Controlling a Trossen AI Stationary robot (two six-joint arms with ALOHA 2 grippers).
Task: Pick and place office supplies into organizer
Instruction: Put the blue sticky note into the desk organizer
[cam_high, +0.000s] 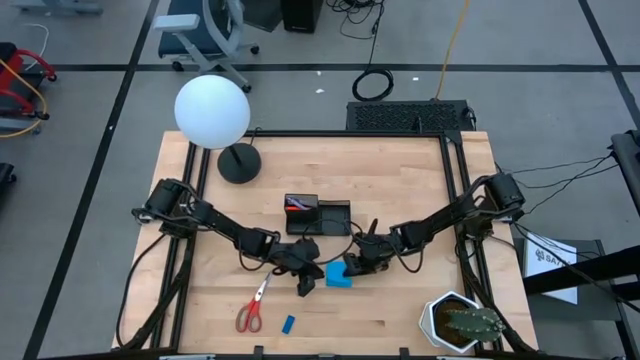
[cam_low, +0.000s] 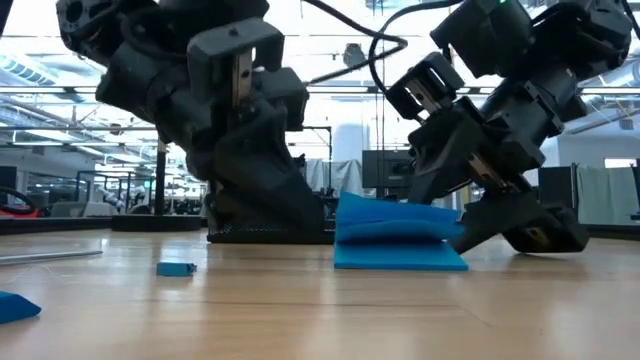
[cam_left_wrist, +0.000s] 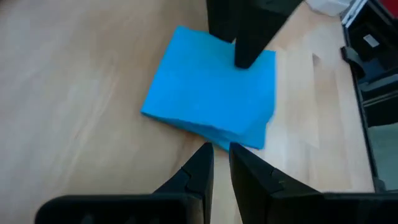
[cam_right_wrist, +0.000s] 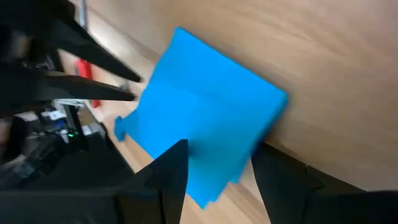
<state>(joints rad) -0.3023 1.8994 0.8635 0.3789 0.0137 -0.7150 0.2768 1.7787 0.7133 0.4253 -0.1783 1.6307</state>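
Note:
The blue square notepad (cam_high: 338, 276) lies flat on the table in front of the black organizer (cam_high: 330, 215), which holds something red. My left gripper (cam_high: 305, 278), shut, stands at the pad's left edge. My right gripper (cam_high: 358, 265), open, comes in low from the right, its fingers on either side of the pad's right edge. In the low view the notepad (cam_low: 395, 250) has its upper sheets bowed up. Red-handled scissors (cam_high: 252, 308) and a small blue eraser (cam_high: 288, 323) lie nearer the table's near edge. No marker or pens show. My left gripper (cam_left_wrist: 221, 152) has its shut fingertips (cam_left_wrist: 207, 154) against the notepad's edge (cam_left_wrist: 214, 132), coming in low and slanting from the table's left. The pad lies flat on the table. My right gripper (cam_right_wrist: 217, 171) straddles the notepad's right edge (cam_right_wrist: 214, 158), slanting down from the table's right. One finger (cam_left_wrist: 245, 53) rests on the pad's top face near that edge. Whether the other finger touches the pad, I cannot tell.
A lamp with a white globe (cam_high: 212, 110) and a round black base (cam_high: 238, 163) stands at the far left. A potted cactus (cam_high: 460, 322) sits at the near right corner. Bare wood lies between the scissors and the cactus.

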